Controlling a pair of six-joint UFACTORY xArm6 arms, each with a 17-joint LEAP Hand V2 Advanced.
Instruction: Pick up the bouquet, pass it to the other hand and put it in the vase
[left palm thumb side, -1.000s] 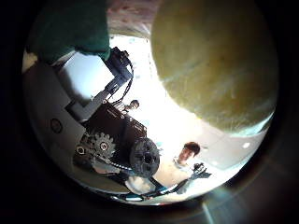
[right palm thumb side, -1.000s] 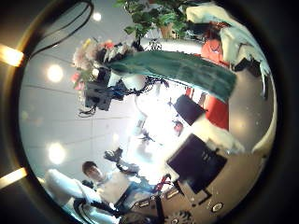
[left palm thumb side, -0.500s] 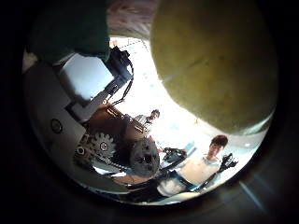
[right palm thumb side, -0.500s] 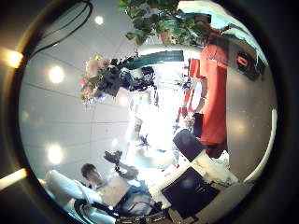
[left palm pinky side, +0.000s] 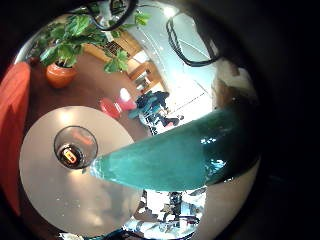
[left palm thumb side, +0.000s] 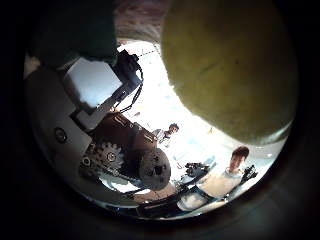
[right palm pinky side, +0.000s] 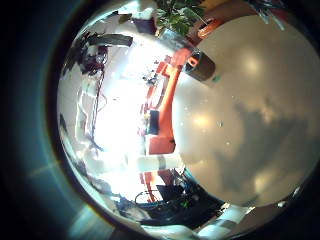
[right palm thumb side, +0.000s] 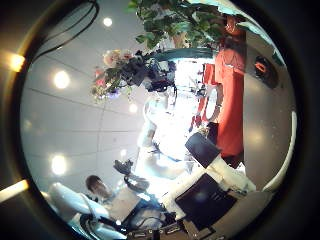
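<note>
The bouquet's wrapped stem (left palm pinky side: 180, 155) lies close across the left palm in the left little finger side palm view. Below it a glass vase (left palm pinky side: 75, 148) stands upright on a round table (left palm pinky side: 60, 205). In the right thumb side palm view the left hand (right palm thumb side: 150, 80) is shut on the bouquet, with its flowers (right palm thumb side: 112, 70) at one end and the wrap (right palm thumb side: 185, 62) at the other, away from the right palm. The right hand (right palm thumb side: 205, 195) shows relaxed fingers that hold nothing. The left hand's own fingers (left palm thumb side: 110, 120) show in the left thumb side palm view.
A potted plant (left palm pinky side: 70, 45) stands on the floor beyond the table and also shows in the right thumb side palm view (right palm thumb side: 180, 20). Low seats (right palm thumb side: 230, 90) stand beside the table. The round table (right palm pinky side: 250, 120) fills much of the right little finger side palm view.
In the right thumb side palm view the bouquet and the left hand holding it have moved away from the right palm. The left thumb side palm view has barely changed.
</note>
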